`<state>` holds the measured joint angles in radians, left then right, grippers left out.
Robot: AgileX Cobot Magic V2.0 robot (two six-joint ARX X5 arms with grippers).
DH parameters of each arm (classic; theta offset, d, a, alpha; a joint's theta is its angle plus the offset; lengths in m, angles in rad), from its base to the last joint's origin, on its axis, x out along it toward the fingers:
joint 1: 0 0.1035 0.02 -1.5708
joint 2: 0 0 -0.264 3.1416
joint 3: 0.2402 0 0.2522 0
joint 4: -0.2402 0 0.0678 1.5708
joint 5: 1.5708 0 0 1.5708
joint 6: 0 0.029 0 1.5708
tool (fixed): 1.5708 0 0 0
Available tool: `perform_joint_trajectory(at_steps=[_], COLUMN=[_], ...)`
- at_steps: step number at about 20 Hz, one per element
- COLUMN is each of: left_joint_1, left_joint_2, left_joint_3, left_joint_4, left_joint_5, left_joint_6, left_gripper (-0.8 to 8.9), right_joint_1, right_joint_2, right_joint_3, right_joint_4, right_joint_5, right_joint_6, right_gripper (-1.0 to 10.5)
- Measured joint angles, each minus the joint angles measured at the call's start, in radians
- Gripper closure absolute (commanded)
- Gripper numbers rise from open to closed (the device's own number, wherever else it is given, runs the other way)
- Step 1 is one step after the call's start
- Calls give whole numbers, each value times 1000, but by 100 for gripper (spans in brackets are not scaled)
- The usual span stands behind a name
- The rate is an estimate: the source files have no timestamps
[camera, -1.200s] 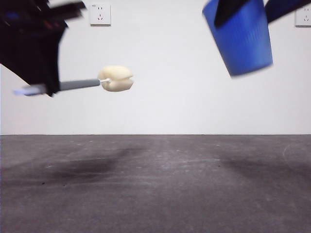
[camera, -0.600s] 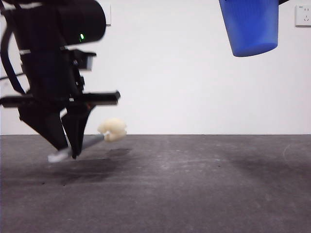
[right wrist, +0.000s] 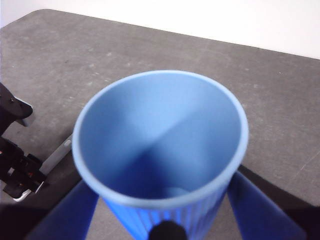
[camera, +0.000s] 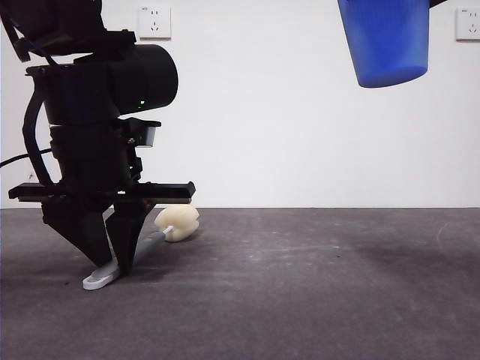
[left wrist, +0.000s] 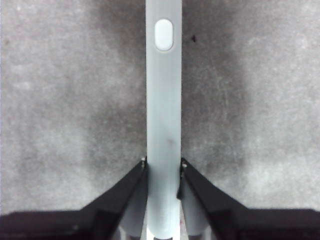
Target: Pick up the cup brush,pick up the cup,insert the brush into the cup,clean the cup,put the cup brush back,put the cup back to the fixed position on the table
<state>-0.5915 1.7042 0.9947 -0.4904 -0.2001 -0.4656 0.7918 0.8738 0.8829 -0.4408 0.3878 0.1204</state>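
My left gripper (camera: pixel 112 264) stands low at the left of the table (camera: pixel 300 300), its jaws shut on the grey handle of the cup brush (left wrist: pixel 163 125). The brush lies on the table, its white looped end (camera: pixel 97 280) toward the front and its cream sponge head (camera: pixel 180 222) behind. My right gripper (right wrist: pixel 162 212) is shut on the blue cup (camera: pixel 386 41) and holds it upright, high at the upper right. The cup's open mouth (right wrist: pixel 160 140) faces the right wrist camera, and the cup looks empty inside.
Wall sockets (camera: pixel 154 22) sit on the white wall behind. The left arm (right wrist: pixel 15 160) and the brush handle (right wrist: pixel 57 155) also show in the right wrist view, on the table to the cup's side.
My left gripper has come down with the brush from mid-air until the brush rests on the table. The cup rose slightly, went from tilted to upright, then held still.
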Motion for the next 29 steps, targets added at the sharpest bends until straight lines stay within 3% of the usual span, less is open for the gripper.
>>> perform_joint_trajectory(at_steps=[2, 4, 5, 12, 15, 21, 29], left_joint_1=[0, 0, 0, -1, -1, -1, -1], left_joint_2=[0, 0, 0, -60, -196, -577, -887], left_joint_3=[0, 0, 0, 0, 0, 0, 0], left_joint_4=[2, 1, 1, -11, -41, -159, -328], left_joint_5=[0, 13, 34, 77, 90, 106, 106], left_joint_6=[0, -2, -5, 2, 52, 133, 143], left_gripper=[764, 484, 427, 430, 431, 431, 431], right_joint_1=[0, 0, 0, 0, -15, -63, -257], right_joint_2=[1, 11, 25, 232, 323, 445, 651], right_joint_3=[0, 0, 0, 0, -33, -303, -353], right_joint_4=[0, 3, 7, 151, 352, 792, 1115], right_joint_5=[0, -28, -46, -74, -101, -153, -246], right_joint_6=[4, 12, 17, 26, 16, 14, 10], right_gripper=[963, 963, 963, 964, 964, 963, 963])
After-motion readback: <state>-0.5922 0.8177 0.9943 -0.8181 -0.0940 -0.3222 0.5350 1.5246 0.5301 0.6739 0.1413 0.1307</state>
